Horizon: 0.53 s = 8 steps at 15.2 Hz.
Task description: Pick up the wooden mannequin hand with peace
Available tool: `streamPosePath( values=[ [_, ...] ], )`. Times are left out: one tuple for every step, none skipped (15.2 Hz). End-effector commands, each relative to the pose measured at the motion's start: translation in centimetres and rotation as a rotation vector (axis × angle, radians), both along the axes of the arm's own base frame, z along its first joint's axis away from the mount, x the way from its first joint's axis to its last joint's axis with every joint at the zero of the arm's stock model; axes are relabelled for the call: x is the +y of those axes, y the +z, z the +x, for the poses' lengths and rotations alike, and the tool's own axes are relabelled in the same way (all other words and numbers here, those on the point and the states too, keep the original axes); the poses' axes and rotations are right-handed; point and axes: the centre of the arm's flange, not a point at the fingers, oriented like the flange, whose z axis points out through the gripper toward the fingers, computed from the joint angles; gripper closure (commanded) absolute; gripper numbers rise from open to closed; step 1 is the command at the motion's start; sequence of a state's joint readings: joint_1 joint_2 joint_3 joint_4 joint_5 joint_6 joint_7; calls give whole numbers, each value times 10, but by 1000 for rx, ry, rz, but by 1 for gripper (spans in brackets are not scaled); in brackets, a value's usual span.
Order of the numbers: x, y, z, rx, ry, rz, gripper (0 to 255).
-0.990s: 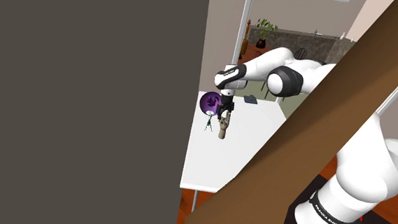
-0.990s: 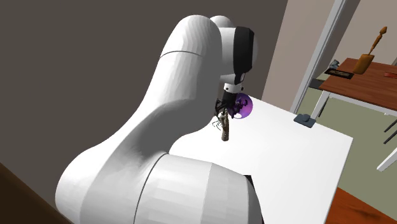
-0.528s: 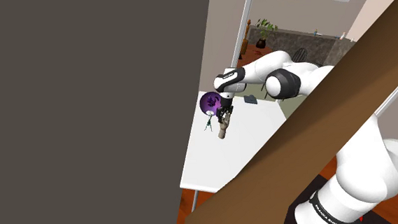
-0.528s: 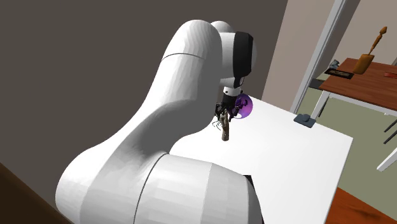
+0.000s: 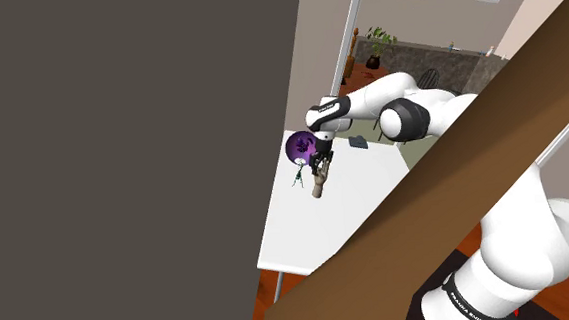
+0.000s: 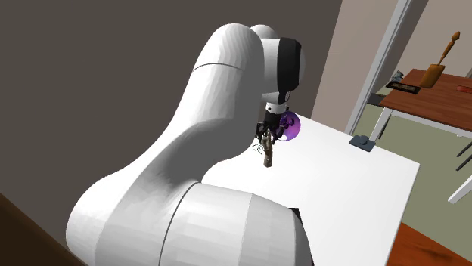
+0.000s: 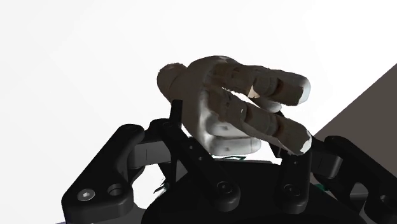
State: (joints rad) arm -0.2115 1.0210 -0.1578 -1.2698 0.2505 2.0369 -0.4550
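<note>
Wrist view: the wooden mannequin hand, two fingers extended, is clamped between my tool's black fingers. In the shoulder view it stands under my tool on the white counter, just beside a purple ball near the dark wall.

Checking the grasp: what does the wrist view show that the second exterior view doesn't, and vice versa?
Wrist view: the mannequin hand up close, joints visible, two digits stretched out, the claw shut on it from both sides. Second exterior view: the white arm, a purple ball beside the claw, a small grey-blue object farther along the white table, a brown table beyond. Both: the mannequin hand in the claw, and the white table.
</note>
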Motion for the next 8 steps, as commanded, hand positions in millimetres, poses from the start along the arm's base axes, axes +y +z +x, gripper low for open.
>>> streamPosePath(
  values=[
    [0,8,0,1,0,0,255],
    [0,13,0,1,0,0,255],
    [0,18,0,1,0,0,255],
    [0,24,0,1,0,0,255],
    [0,29,0,1,0,0,255],
    [0,34,0,1,0,0,255],
    [0,39,0,1,0,0,255],
    [0,45,0,1,0,0,255]
  ],
)
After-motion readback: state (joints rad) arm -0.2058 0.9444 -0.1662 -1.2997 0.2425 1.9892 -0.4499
